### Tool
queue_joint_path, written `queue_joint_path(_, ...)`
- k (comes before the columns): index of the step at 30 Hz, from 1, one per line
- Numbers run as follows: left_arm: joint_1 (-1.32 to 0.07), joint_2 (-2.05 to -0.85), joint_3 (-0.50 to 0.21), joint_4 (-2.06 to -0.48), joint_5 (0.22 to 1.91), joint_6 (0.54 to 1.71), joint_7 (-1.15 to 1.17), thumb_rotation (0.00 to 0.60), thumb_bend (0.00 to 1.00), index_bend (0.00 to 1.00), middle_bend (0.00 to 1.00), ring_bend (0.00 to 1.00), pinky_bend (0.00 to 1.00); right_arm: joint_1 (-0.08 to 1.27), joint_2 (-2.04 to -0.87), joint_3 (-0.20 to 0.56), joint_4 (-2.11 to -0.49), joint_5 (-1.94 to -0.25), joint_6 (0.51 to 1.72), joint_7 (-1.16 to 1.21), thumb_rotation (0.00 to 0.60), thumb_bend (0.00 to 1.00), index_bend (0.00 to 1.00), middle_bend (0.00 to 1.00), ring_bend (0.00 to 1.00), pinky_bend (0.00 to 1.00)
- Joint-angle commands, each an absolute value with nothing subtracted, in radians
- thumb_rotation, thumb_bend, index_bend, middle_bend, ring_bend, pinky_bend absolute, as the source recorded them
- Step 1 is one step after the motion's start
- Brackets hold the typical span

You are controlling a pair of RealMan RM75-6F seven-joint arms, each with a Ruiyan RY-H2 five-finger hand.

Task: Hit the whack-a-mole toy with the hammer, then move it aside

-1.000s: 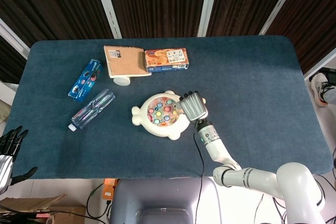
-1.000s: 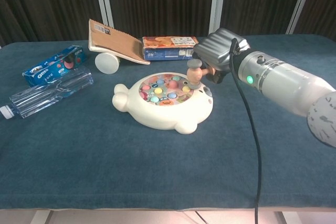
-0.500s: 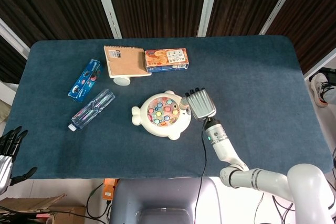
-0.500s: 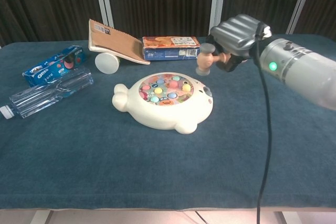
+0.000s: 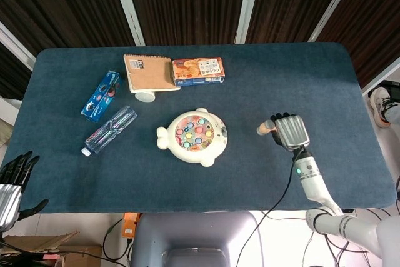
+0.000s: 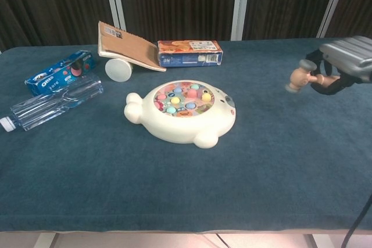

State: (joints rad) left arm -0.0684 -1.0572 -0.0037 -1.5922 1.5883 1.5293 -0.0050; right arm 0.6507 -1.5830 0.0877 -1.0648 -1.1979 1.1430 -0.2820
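Observation:
The whack-a-mole toy (image 5: pixel 192 136) (image 6: pixel 182 111) is a cream, seal-shaped base with coloured pegs on top, lying mid-table. My right hand (image 5: pixel 290 132) (image 6: pixel 346 62) grips a small wooden hammer (image 5: pixel 265 128) (image 6: pixel 299 78) well to the right of the toy, held above the cloth with its head pointing toward the toy. My left hand (image 5: pixel 12 182) hangs open above the table's left front corner, holding nothing; the chest view does not show it.
On the blue cloth sit an Oreo box (image 5: pixel 100 95), a clear plastic bottle (image 5: pixel 110 129), a brown notebook (image 5: pixel 146 72) propped on a white cup (image 6: pixel 118 69), and an orange snack box (image 5: pixel 197 70). All lie left of or behind the toy.
My right hand has lifted the hammer off the toy and carried it far to the right. The toy stays in place. The left hand has barely shifted.

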Motion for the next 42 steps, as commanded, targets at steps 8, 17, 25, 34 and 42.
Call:
queue_joint_path(8, -0.066, -1.055, -0.004, -1.594, 1.588, 1.534, -0.011, 0.600, 0.13, 0.00, 0.00, 0.00, 0.13, 0.597, -1.710, 0.042, -0.768, -1.323, 1.111, -0.087, 0.600, 0.58, 0.97, 0.74, 0.62, 0.64)
queue_joint_path(17, -0.061, -1.054, 0.007, -1.591, 1.609, 1.546, -0.018, 0.600, 0.13, 0.00, 0.00, 0.00, 0.13, 0.589, -1.772, 0.054, -0.674, -1.354, 1.101, -0.045, 0.600, 0.56, 0.93, 0.74, 0.60, 0.64)
queue_joint_path(25, -0.054, -1.051, 0.007, -1.584, 1.617, 1.565, -0.039, 0.600, 0.13, 0.00, 0.00, 0.00, 0.13, 0.586, -1.790, 0.062, -0.635, -1.377, 1.085, -0.010, 0.600, 0.52, 0.74, 0.67, 0.55, 0.60)
queue_joint_path(34, -0.052, -1.050, 0.007, -1.583, 1.619, 1.568, -0.041, 0.600, 0.13, 0.00, 0.00, 0.00, 0.13, 0.580, -1.768, 0.075, -0.661, -1.383, 1.063, -0.005, 0.600, 0.50, 0.54, 0.54, 0.46, 0.56)
queue_joint_path(42, -0.054, -1.050, 0.005, -1.588, 1.611, 1.561, -0.031, 0.600, 0.18, 0.00, 0.00, 0.00, 0.13, 0.575, -1.741, 0.078, -0.697, -1.397, 1.058, -0.003, 0.600, 0.48, 0.39, 0.46, 0.38, 0.53)
